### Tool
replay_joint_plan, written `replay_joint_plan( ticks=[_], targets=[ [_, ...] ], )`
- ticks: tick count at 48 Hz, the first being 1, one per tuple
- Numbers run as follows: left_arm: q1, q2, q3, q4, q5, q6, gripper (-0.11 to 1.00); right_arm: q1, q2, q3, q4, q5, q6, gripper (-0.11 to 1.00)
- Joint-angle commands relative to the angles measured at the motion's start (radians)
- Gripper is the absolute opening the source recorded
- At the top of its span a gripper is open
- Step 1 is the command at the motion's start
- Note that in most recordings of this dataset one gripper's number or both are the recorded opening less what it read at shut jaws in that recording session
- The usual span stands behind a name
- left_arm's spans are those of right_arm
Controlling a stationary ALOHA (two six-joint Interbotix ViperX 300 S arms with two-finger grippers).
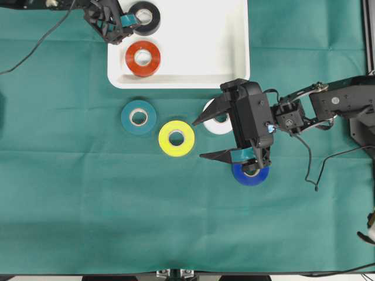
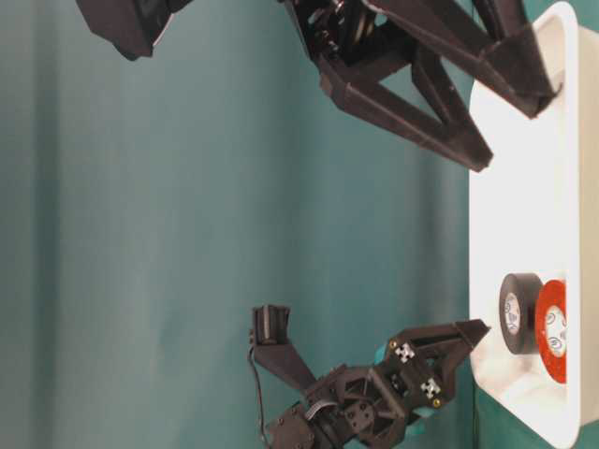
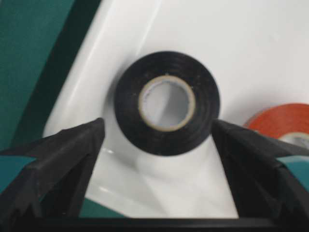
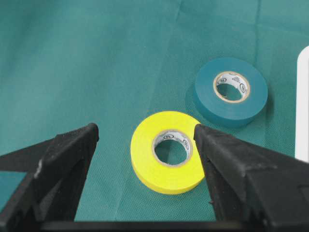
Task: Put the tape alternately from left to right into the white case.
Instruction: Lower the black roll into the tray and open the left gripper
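Six rolls of tape show in the overhead view, all the same small size, each a flat ring of one colour around a pale cardboard core. Two of them lie inside the white case (image 1: 199, 64), and four lie on the green cloth (image 1: 88, 205) that covers the bench.

One white case is in view, the largest thing here: a shallow white rectangular tray with rounded corners and a raised rim, several rolls wide. In its left end the black roll (image 1: 145, 17) lies flat by the far corner, and the red roll (image 1: 143, 58) lies flat just nearer, the two close together but apart.

Just outside the case's near rim, the teal roll (image 1: 138, 117) lies below the red one. The yellow roll (image 1: 176, 138) sits a little farther from the case, to the right of the teal. The white roll (image 1: 219, 124) lies close under the rim, partly hidden by the right arm, and the blue roll (image 1: 251, 173) lies farthest from the case, half covered by that arm.

Two grippers are in view. The left gripper (image 1: 115, 24) hangs at the case's left rim beside the black roll, its fingers (image 3: 72, 145) spread wide on either side of that roll and clear of it. The right gripper (image 1: 205, 137) hovers below the case with fingers (image 4: 67, 154) spread wide, the yellow roll seen between them, untouched.
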Motion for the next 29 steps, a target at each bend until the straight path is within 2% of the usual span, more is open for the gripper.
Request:
replay_joint_plan(
  ticks=[1, 9, 17, 29],
  targets=[
    [-0.009, -0.052, 0.003, 0.0, -0.005, 0.0, 0.69, 0.003, -0.008, -0.018, 0.002, -0.009, -0.002, 0.84],
    [-0.026, -0.104, 0.043, -0.002, -0.005, -0.003, 0.69, 0.003, -0.008, -0.021, 0.002, -0.009, -0.002, 0.84],
    [-0.078, -0.158, 0.094, -0.002, -0.005, 0.002, 0.69, 0.003, -0.008, -0.02, 0.002, -0.006, -0.002, 0.84],
    [-0.233, -0.25, 0.175, -0.002, -0.012, 0.003, 0.68, 0.003, -0.008, -0.017, 0.002, -0.003, -0.003, 0.84]
  ],
)
